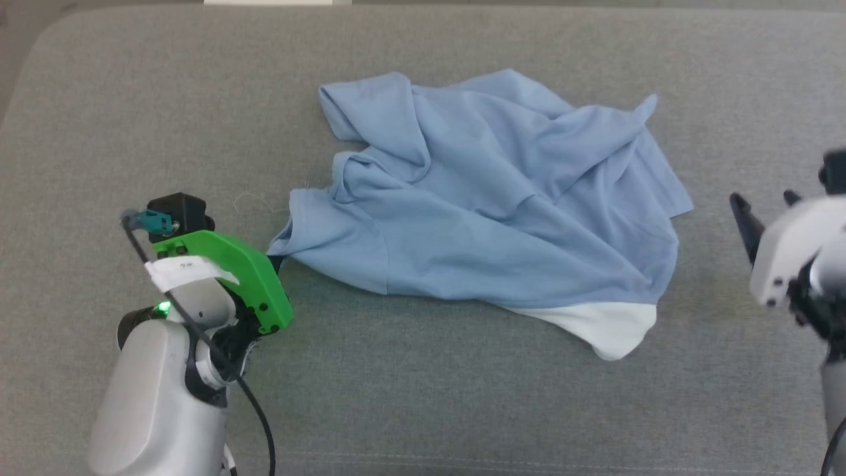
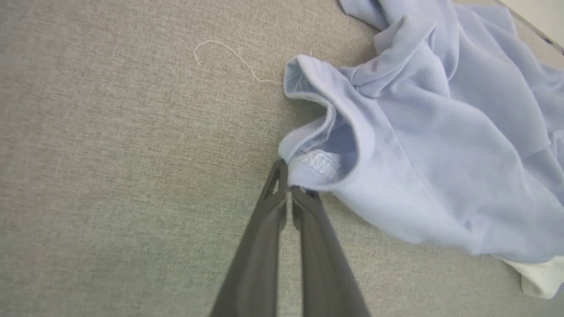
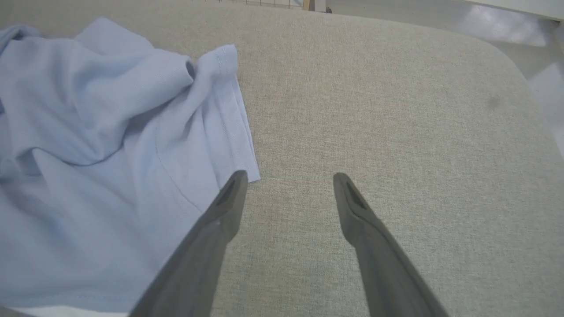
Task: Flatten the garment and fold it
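The garment (image 1: 489,198) is a light-blue T-shirt lying crumpled in the middle of the grey cushion, with a white patch (image 1: 605,327) showing at its near right edge. My left gripper (image 1: 277,259) is at the garment's left corner, and in the left wrist view my left gripper (image 2: 291,182) is shut on a stitched hem (image 2: 315,165) of the garment (image 2: 440,145). My right gripper (image 1: 767,205) hangs open at the far right, off the cloth. In the right wrist view my right gripper (image 3: 288,185) has spread fingers just right of the garment's (image 3: 101,154) edge.
The grey fabric cushion (image 1: 423,396) carries everything; its rounded corners show at the back left and back right. A loose white thread (image 2: 229,57) lies on the cushion beside the garment's corner. Pale floor (image 3: 506,22) lies beyond the cushion's far edge.
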Robot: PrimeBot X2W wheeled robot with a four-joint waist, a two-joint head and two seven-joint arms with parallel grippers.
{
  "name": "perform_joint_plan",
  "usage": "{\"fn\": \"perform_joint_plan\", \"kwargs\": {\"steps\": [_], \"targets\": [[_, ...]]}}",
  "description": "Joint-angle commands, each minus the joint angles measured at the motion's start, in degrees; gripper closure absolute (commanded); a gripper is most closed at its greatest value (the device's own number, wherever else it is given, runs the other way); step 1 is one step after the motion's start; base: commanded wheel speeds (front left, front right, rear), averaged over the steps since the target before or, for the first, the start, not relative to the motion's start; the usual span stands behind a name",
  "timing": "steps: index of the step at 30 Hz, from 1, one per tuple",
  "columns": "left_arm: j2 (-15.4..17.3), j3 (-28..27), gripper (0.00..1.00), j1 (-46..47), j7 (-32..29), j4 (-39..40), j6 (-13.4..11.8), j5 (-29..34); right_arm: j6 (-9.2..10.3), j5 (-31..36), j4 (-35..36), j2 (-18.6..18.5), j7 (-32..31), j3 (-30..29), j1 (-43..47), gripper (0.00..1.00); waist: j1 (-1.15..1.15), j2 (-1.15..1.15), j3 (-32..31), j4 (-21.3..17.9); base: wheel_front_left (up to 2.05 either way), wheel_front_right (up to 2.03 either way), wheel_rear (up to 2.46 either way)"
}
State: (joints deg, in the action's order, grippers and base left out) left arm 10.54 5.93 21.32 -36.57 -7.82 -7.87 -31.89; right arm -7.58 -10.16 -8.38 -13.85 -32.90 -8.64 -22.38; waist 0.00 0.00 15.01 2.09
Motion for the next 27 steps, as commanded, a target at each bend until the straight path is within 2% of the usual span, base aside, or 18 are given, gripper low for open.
{"fn": "perform_joint_plan", "kwargs": {"steps": [1, 8, 20, 21, 22, 27], "targets": [[-0.1, -0.3, 1.00, -1.0, 0.6, 1.5, -0.5, -0.8, 0.09, 0.7, -1.4, -0.9, -2.5, 1.3, -2.4, 0.00, 0.00, 0.00, 2.4, 1.0, 0.00, 0.00, 0.00], [-1.1, -0.4, 1.00, -2.7, 1.7, 6.9, -1.0, -1.5, 0.09, 3.3, -7.9, -4.6, -10.9, 8.1, -10.4, 0.00, 0.00, 0.00, 7.1, 3.4, 0.00, 0.00, 0.00], [-2.5, -0.1, 1.00, -3.4, 3.1, 7.4, -1.0, -2.6, 0.09, 2.2, -14.0, -5.8, -15.5, 15.7, -12.1, 0.00, 0.00, 0.00, 9.2, 4.4, 0.00, 0.00, 0.00], [-2.6, -0.1, 1.00, -3.5, 3.3, 7.3, -1.0, -2.8, 0.09, 1.8, -14.4, -5.8, -15.9, 15.9, -12.1, 0.20, 0.00, 0.00, 9.1, 4.3, 0.00, 0.00, 0.00], [-2.6, -0.2, 1.00, -3.5, 3.5, 7.1, -0.9, -2.9, 0.09, 1.2, -14.6, -5.7, -16.1, 15.9, -12.3, 1.00, 0.00, 0.00, 8.7, 4.1, 0.00, 0.00, 0.00], [-3.3, -1.2, 1.00, -3.5, 4.4, 6.6, -0.2, -5.1, 0.09, -2.4, -14.7, -5.0, -14.7, 13.3, -13.0, 1.00, 0.00, 0.00, 6.6, 3.5, 0.00, 0.00, 0.00]]}}
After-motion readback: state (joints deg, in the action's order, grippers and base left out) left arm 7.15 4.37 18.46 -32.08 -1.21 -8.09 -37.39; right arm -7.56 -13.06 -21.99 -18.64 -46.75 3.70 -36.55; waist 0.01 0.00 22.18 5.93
